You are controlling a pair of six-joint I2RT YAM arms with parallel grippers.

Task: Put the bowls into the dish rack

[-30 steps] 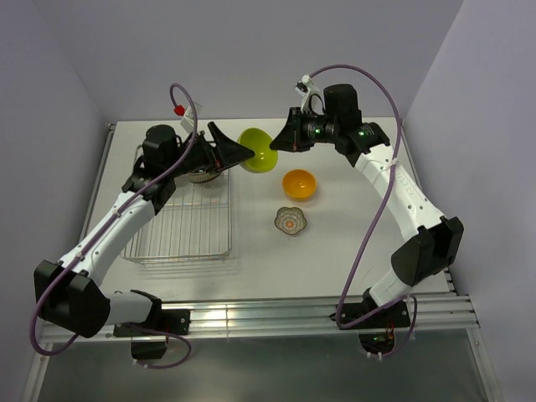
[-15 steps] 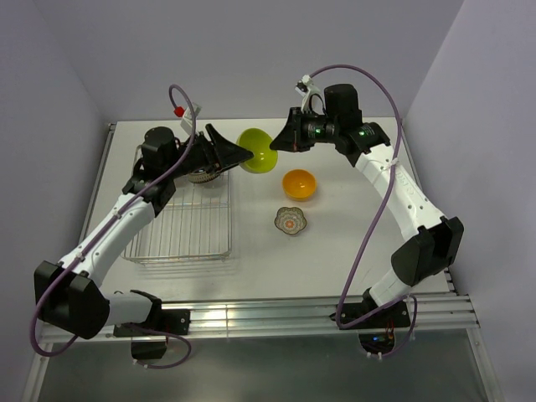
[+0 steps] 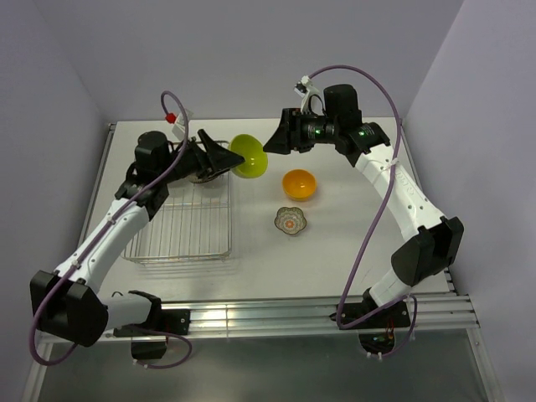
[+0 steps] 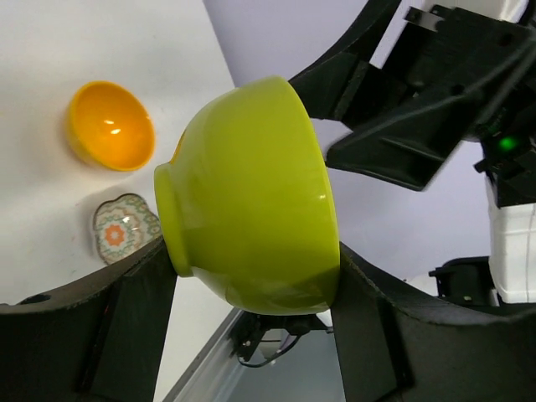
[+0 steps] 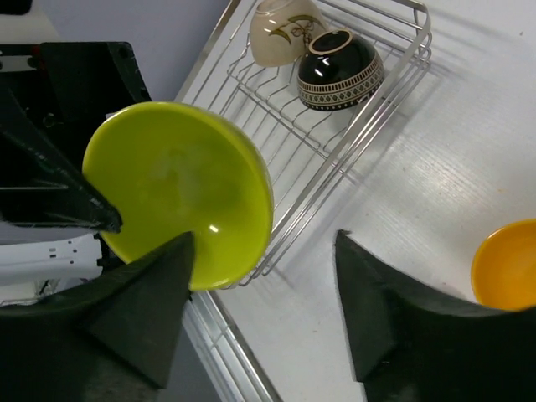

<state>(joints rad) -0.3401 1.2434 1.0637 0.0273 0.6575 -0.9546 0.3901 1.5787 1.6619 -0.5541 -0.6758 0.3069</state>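
Bowl in left jaws beside rack

Top view: left jaws pinch the lime-green bowl (image 3: pixel 249 157), tipped on edge, just right of the dish rack (image 3: pixel 176 228). Left wrist: bowl gripped across its sides. Right wrist: right jaws spread, bowl beyond them

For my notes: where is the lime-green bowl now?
In the top view, the lime-green bowl is held in the left hand, off the table, just right of the dish rack's far end.

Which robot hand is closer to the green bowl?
Left. The left gripper has the lime-green bowl clamped between its fingers, tipped on its side. The right gripper hangs open just beside the bowl's other side, not gripping it.
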